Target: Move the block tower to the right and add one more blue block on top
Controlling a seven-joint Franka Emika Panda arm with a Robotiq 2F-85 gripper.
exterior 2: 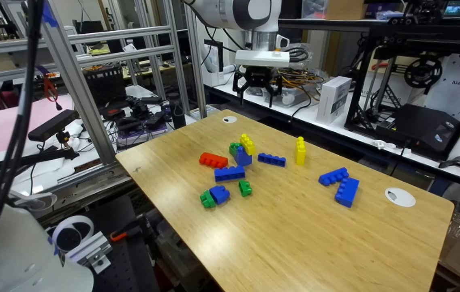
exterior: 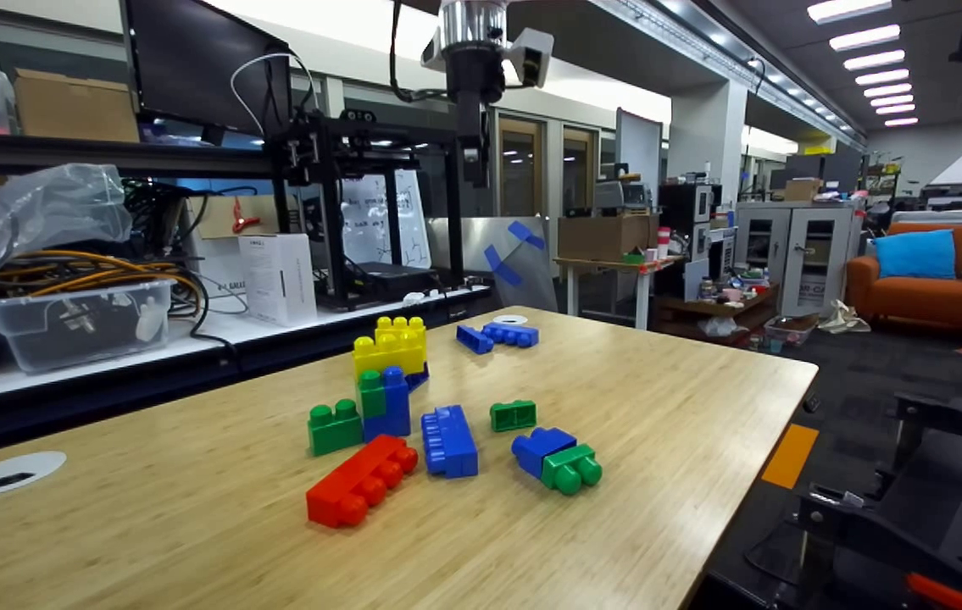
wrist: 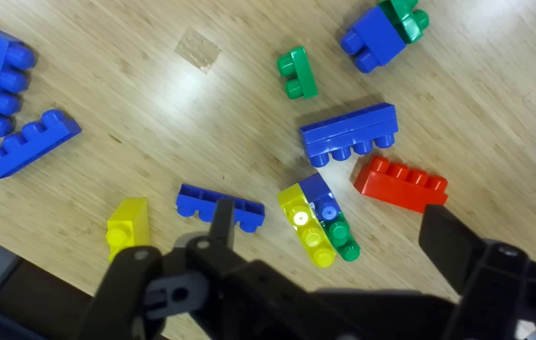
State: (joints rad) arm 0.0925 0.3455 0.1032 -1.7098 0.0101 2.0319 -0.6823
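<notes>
- Laboratory, general view: pale wooden table (exterior 2: 294, 243) strewn with studded bricks; a white carton (exterior 2: 334, 99) stands off it, well apart from the block tower (wrist: 309, 224), taken here as landmark.
- Block tower: upright on the table, yellow rising above blue, with green alongside; how firmly the parts are joined I cannot tell.
- Gripper (exterior 2: 256, 101): well above the tower, fingers (wrist: 454, 250) spread wide, nothing held. The wrist view shows the tower between them; so wide a spread presumably serves to straddle it, the shift coming first.
- Blue block (wrist: 376, 40): on its side, well apart from the tower, touching a green brick (wrist: 412, 19) back to back. Its studs point sideways, so it probably needs turning before it can cap the tower.
- Wide blue brick (wrist: 350, 134): just beside the tower, towards the blue block; red brick (wrist: 400, 186) also near the tower. Either could be nudged by a descending finger.
- Hollow blue brick (wrist: 220, 203): near the tower, opposite the red brick, partly hidden by a finger in the wrist view; a likely obstacle. Lone yellow brick (wrist: 131, 222) lies farther from the tower on that side.
</notes>
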